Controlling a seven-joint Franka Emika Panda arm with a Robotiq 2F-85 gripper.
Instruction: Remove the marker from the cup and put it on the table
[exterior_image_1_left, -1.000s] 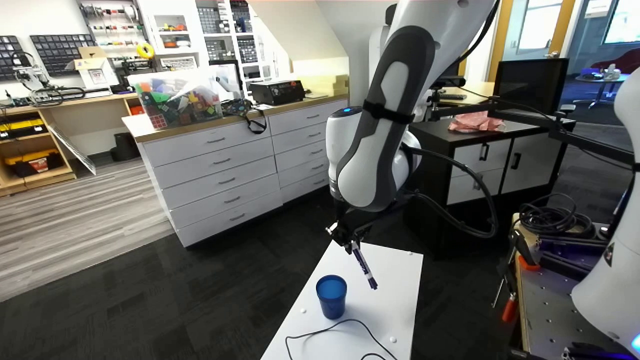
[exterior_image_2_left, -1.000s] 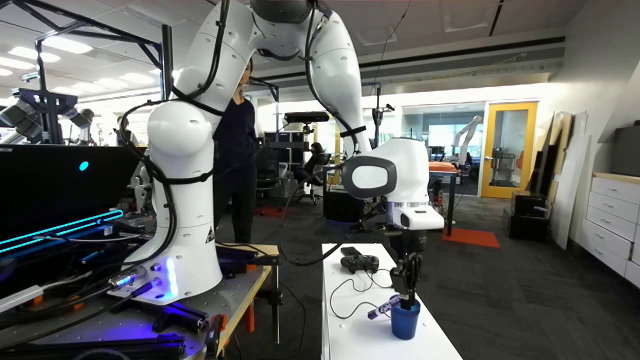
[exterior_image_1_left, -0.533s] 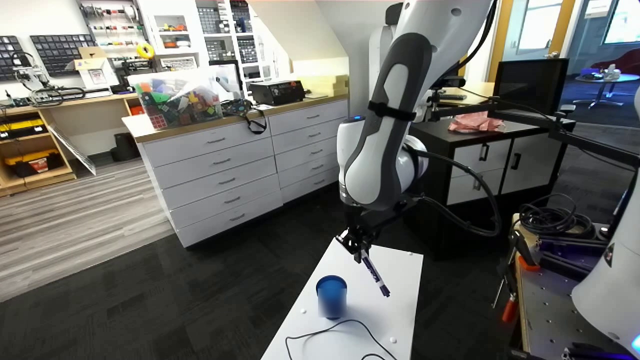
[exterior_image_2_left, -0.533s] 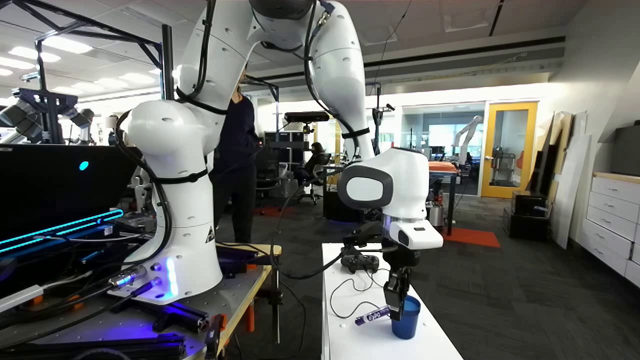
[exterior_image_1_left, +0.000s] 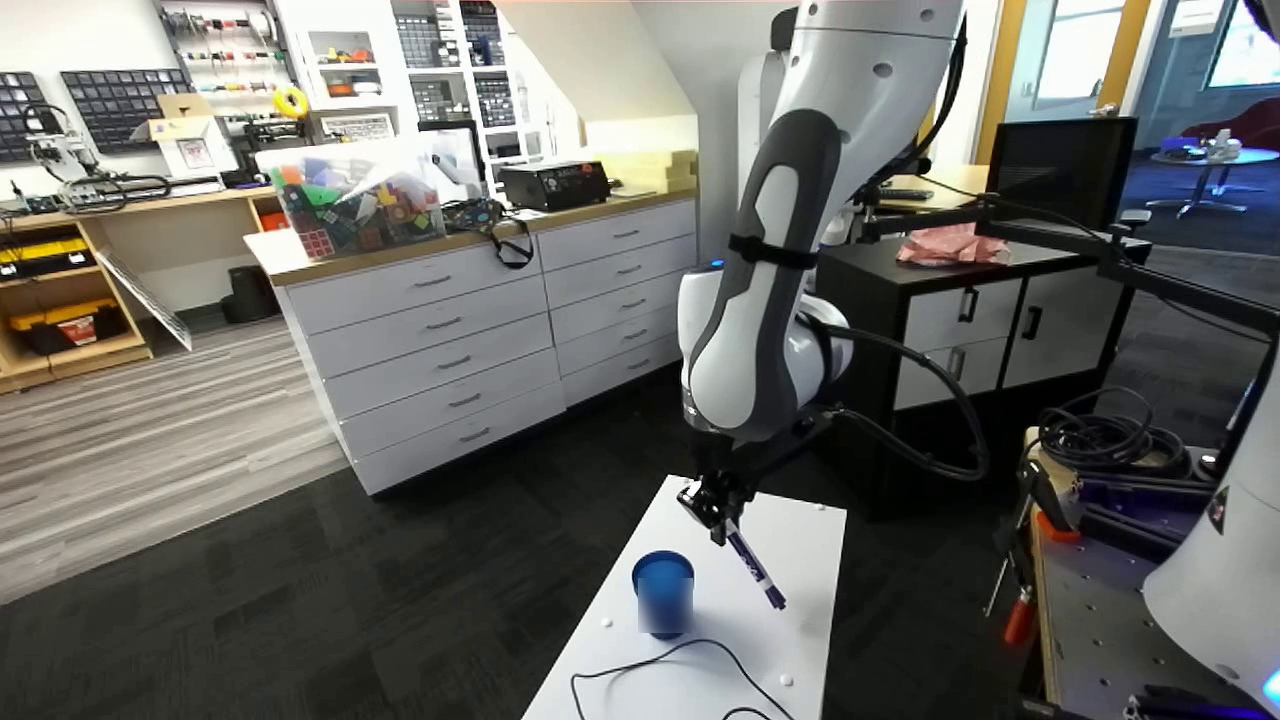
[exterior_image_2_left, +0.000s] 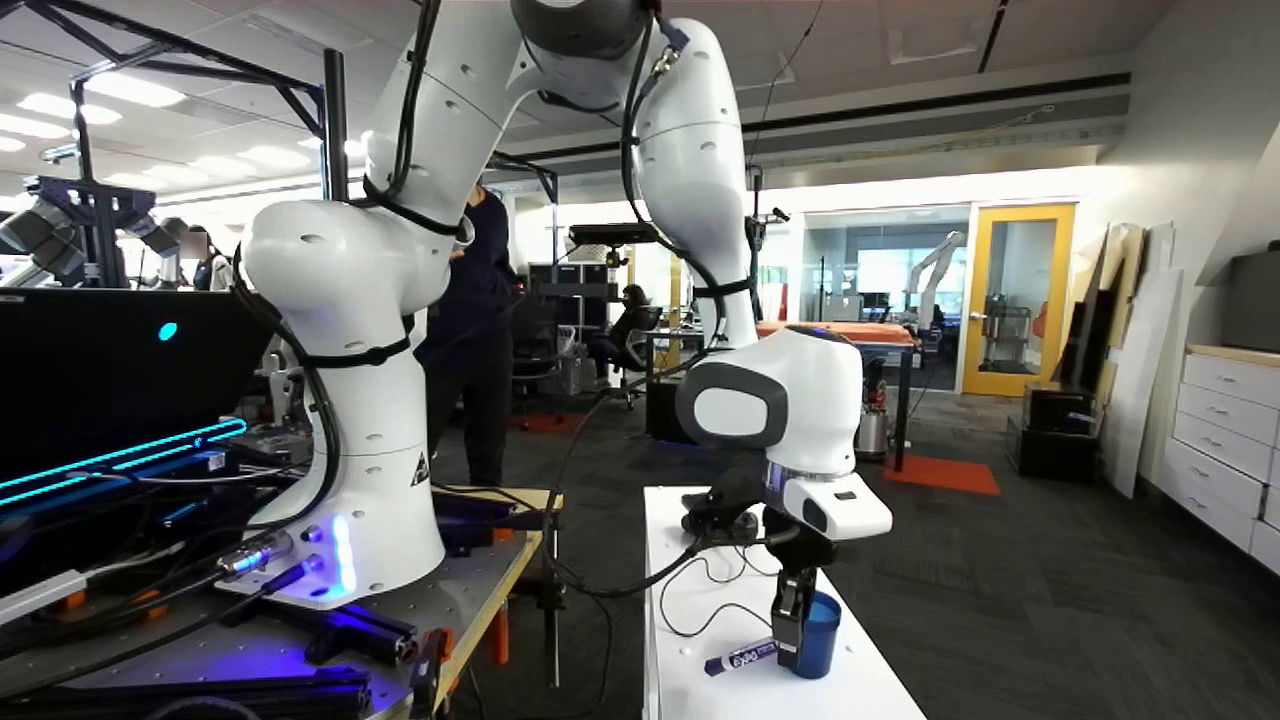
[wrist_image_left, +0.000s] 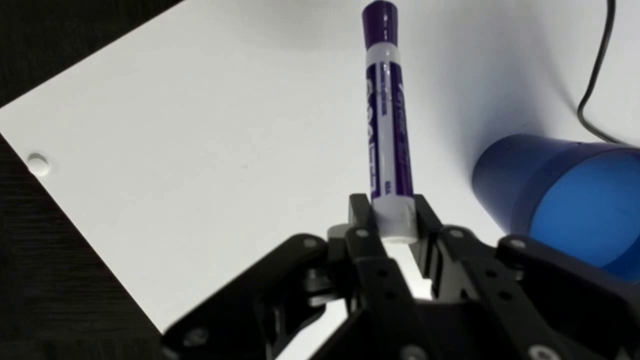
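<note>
In the wrist view, the hand (wrist_image_left: 394, 215) is clamping the marker (wrist_image_left: 388, 125); the cup (wrist_image_left: 550, 195) is standing at three o'clock, a cable (wrist_image_left: 597, 65) curving at two, the white bench (wrist_image_left: 225, 150) lying beneath. In an exterior view, drawers (exterior_image_1_left: 430, 330) are standing at ten.

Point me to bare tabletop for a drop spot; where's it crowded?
In the wrist view, the broad bare patch of table lies between the marker and the white stud by the corner. Crowded: the marker's other side, with the cup and the cable; the gripper fills the foreground.
</note>
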